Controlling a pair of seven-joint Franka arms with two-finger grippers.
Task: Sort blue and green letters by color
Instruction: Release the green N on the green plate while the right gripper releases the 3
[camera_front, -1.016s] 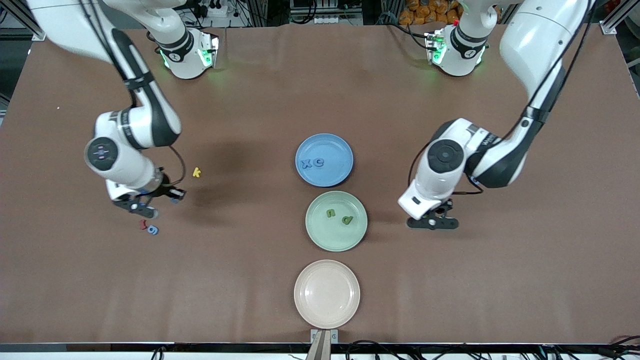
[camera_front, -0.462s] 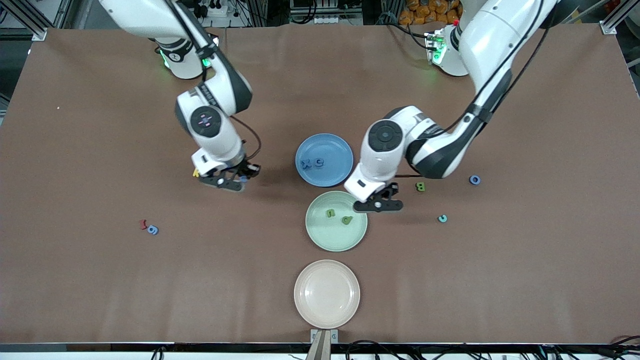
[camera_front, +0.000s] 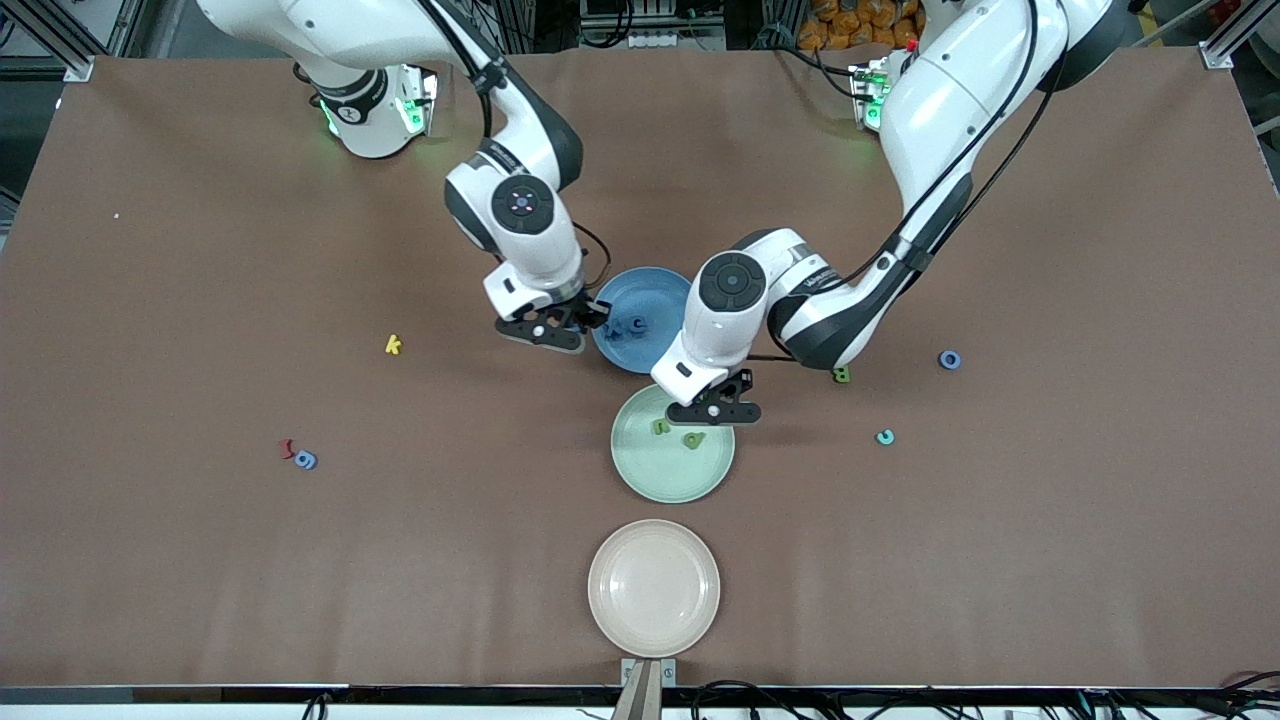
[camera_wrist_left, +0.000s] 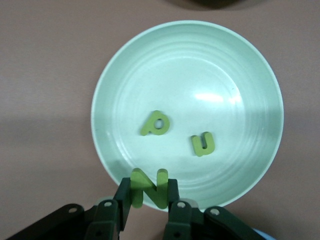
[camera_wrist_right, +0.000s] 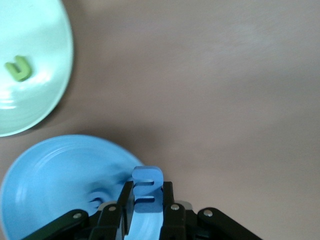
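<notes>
Front view: both arms have swung in toward the plates w/in the last few secs, left tool (camera_front: 712, 410) pinching green N (camera_wrist_left: 148, 187) over green plate's (camera_front: 650, 480) rim, right tool (camera_front: 548, 332) pinching blue letter (camera_wrist_right: 146, 190) at blue plate's (camera_front: 655, 285) rim — drops look next.

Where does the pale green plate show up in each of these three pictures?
Front view: the green plate lies mid-table, between the blue plate and the white plate, under the left pincer.
Left wrist view: it fills most of the picture, holding two green letters.
Right wrist view: only an edge shows at a corner.
Shared landmark: the green u lying in it.
</notes>
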